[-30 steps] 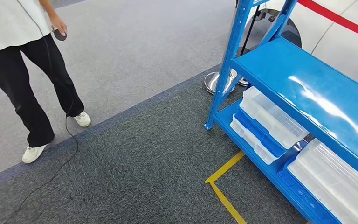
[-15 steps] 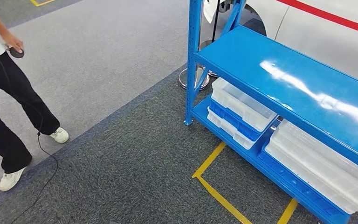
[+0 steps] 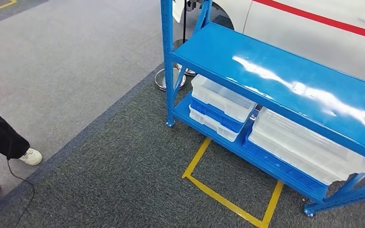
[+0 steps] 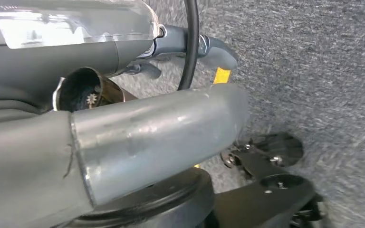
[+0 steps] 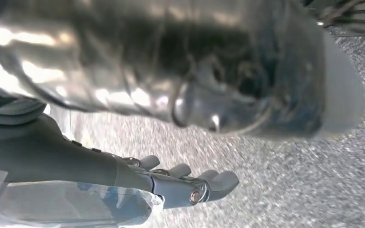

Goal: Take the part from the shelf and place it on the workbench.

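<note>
Left hand (image 4: 204,47) and right hand (image 5: 195,185) hang empty, fingers loosely apart; part not made out, likely in clear bins (image 3: 221,97) low on shelf (image 3: 228,52), probably light, slick plastic, best gripped by the rims

The head view turns right, so the blue shelf (image 3: 285,90) now sits more central. The person (image 3: 2,142) is almost out of frame.
</note>
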### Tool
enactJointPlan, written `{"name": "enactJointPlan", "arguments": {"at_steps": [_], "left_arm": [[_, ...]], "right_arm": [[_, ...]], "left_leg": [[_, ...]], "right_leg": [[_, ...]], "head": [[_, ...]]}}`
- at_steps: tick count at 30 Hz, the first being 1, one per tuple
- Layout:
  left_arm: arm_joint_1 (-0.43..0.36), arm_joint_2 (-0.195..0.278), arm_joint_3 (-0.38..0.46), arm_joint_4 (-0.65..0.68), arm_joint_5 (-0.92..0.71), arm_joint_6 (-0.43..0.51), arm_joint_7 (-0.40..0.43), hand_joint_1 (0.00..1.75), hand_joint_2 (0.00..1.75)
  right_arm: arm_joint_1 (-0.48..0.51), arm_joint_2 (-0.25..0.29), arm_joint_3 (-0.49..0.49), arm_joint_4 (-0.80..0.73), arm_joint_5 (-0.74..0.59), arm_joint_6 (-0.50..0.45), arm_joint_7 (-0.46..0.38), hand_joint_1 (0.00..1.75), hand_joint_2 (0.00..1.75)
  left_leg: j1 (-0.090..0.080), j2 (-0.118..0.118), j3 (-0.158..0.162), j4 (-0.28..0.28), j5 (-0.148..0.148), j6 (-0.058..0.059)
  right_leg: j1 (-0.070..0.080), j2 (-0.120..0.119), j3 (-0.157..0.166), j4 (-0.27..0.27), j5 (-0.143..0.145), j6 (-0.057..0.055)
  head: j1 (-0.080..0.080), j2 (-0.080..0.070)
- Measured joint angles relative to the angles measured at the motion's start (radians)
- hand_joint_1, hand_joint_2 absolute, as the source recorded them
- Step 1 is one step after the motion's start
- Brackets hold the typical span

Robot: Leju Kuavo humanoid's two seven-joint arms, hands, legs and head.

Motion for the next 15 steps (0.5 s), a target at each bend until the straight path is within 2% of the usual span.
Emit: {"name": "enactJointPlan", "arguments": {"at_steps": [1,2,3,4,6,7,9,10,12,13,14,15], "left_arm": [[0.001,0.0,0.0,0.0,-0.001,0.0,0.001,0.0,0.0],[0.001,0.0,0.0,0.0,-0.003,-0.001,0.001,0.0,0.0],[0.0,0.0,0.0,0.0,-0.004,-0.001,0.001,0.0,0.0],[-0.002,0.0,0.0,0.0,-0.005,-0.002,0.002,0.0,0.0],[-0.004,0.0,0.0,0.0,-0.006,-0.003,0.001,0.0,0.0],[-0.005,0.0,0.0,0.0,-0.007,-0.004,0.001,0.0,0.0],[-0.008,0.0,0.0,0.0,-0.007,-0.004,0.001,0.0,0.0],[-0.01,0.0,0.0,0.0,-0.007,-0.004,0.001,0.0,0.0],[-0.011,0.0,0.0,0.0,-0.008,-0.004,0.0,0.0,0.0],[-0.011,0.0,0.0,0.0,-0.008,-0.004,0.0,0.0,0.0],[-0.009,0.0,0.0,0.0,-0.008,-0.004,-0.001,0.0,0.0],[-0.009,0.0,0.0,0.0,-0.009,-0.004,-0.001,0.0,0.0]], "right_arm": [[0.0,0.0,0.0,0.0,0.0,0.0,0.0,0.0,0.0],[0.001,0.0,0.0,0.0,0.0,0.0,0.0,0.0,0.0],[0.002,0.0,0.0,0.0,0.0,0.0,0.0,0.0,0.0],[0.003,-0.001,0.0,0.0,0.0,0.0,0.0,0.0,0.0],[0.0,-0.001,0.0,0.0,0.0,0.0,0.0,0.0,0.0],[-0.001,-0.001,0.0,0.0,0.001,0.0,0.0,0.0,0.0],[-0.001,-0.001,-0.001,0.0,0.002,0.0,0.0,0.0,0.0],[0.0,0.0,-0.001,0.0,0.003,0.001,0.0,0.0,0.0],[-0.001,0.001,-0.002,0.0,0.004,0.001,0.0,0.0,0.0],[-0.002,0.002,-0.002,0.0,0.005,0.001,0.0,0.0,0.0],[-0.003,0.002,-0.002,0.0,0.006,0.002,0.0,0.0,0.0],[-0.003,0.002,-0.002,0.0,0.007,0.002,0.0,0.0,0.0]], "left_leg": [[-0.001,0.015,-0.001,0.001,-0.001,0.0],[-0.001,0.029,0.0,0.002,-0.003,-0.001],[0.0,0.041,0.001,0.003,-0.005,-0.003],[0.0,0.051,0.003,0.006,-0.009,-0.007],[-0.005,0.07,0.007,0.011,-0.017,-0.019],[-0.008,0.078,0.009,0.013,-0.02,-0.025],[-0.009,0.095,0.015,0.012,-0.024,-0.035],[-0.007,0.09,0.017,0.016,-0.03,-0.041],[-0.002,0.046,0.0,0.065,-0.069,-0.051],[0.0,0.015,-0.025,0.119,-0.102,-0.055],[0.001,-0.003,-0.056,0.186,-0.137,-0.057],[0.001,-0.009,-0.074,0.223,-0.157,-0.058]], "right_leg": [[-0.002,-0.005,-0.011,0.027,-0.002,0.003],[-0.005,-0.009,-0.004,0.019,0.012,0.005],[-0.007,-0.017,0.024,-0.029,0.042,0.007],[-0.008,-0.036,0.065,-0.103,0.073,0.007],[-0.004,-0.076,0.125,-0.215,0.108,-0.003],[-0.002,-0.086,0.135,-0.237,0.11,-0.01],[0.001,-0.071,0.132,-0.238,0.11,-0.023],[-0.001,-0.061,0.133,-0.241,0.112,-0.029],[-0.006,-0.04,0.133,-0.248,0.118,-0.043],[-0.008,-0.029,0.132,-0.249,0.121,-0.048],[-0.007,-0.018,0.129,-0.249,0.122,-0.051],[-0.007,-0.012,0.128,-0.249,0.123,-0.052]], "head": [[0.0,0.0],[0.0,0.0],[0.0,0.0],[0.0,0.0],[0.0,0.0],[0.0,0.0],[-0.001,0.0],[-0.001,0.0],[-0.001,0.0],[-0.002,0.0],[-0.002,0.0],[-0.002,0.0]]}}
